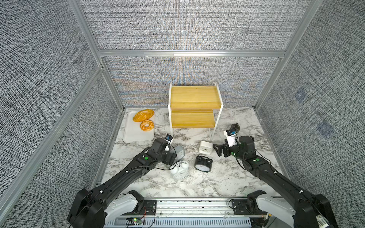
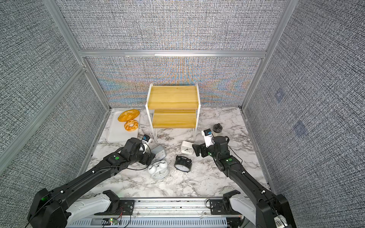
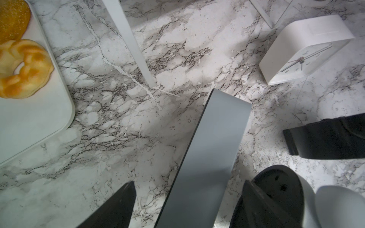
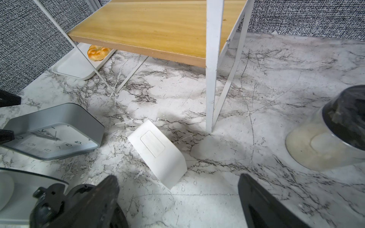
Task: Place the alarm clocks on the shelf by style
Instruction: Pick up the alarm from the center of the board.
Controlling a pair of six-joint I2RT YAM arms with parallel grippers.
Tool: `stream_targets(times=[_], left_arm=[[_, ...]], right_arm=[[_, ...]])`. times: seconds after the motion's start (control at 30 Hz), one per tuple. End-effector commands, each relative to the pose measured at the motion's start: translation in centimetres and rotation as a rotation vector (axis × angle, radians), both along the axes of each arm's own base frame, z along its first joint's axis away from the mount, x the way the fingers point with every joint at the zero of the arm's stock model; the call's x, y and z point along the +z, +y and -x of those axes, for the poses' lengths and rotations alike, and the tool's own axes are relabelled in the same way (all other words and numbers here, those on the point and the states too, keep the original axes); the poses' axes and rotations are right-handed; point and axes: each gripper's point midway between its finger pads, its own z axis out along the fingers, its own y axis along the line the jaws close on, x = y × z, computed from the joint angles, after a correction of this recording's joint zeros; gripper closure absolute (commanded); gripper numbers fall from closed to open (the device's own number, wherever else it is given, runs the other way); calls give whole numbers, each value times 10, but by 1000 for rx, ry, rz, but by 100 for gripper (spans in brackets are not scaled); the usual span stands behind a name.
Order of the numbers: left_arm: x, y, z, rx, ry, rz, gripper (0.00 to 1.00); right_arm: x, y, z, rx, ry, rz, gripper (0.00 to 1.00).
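The yellow two-tier shelf point(image 1: 195, 96) point(image 2: 173, 98) stands bare at the back wall. Four alarm clocks rest on the marble in front of it. My left gripper point(image 3: 187, 187) is open, its fingers on either side of the grey-blue clock point(image 1: 179, 153) point(image 3: 213, 148) with gaps both sides. The white twin-bell clock point(image 1: 179, 170) and black twin-bell clock point(image 1: 203, 163) lie nearer the front. My right gripper point(image 1: 216, 150) point(image 4: 177, 180) is open, and the small white square clock point(image 1: 205, 147) point(image 4: 158, 154) sits just beyond its fingertips.
A white tray point(image 1: 136, 136) at the back left holds a long oval loaf point(image 1: 143, 115) and a braided ring of bread point(image 1: 147, 125). A small jar with a dark lid point(image 1: 236, 127) point(image 4: 325, 138) stands right of the shelf's legs. Grey fabric walls close three sides.
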Motion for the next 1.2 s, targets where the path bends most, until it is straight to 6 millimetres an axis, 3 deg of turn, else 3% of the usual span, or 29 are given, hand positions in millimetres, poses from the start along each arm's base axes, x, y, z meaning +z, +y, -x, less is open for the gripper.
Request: stream_targets(times=[0.0, 0.5, 0.7, 0.97, 1.17], left_arm=[[1, -3, -4, 1, 13, 11, 11], [-27, -3, -5, 0, 197, -119, 30], [-22, -4, -4, -6, 181, -105, 33], [-10, -6, -2, -21, 162, -78, 53], [-9, -6, -3, -21, 163, -80, 59]], right_arm=[[0, -1, -1, -6, -2, 8, 1], [-4, -2, -4, -18, 8, 19, 1], [-6, -3, -4, -21, 11, 23, 1], [-7, -2, -6, -15, 16, 24, 1], [-9, 0, -5, -8, 20, 24, 1]])
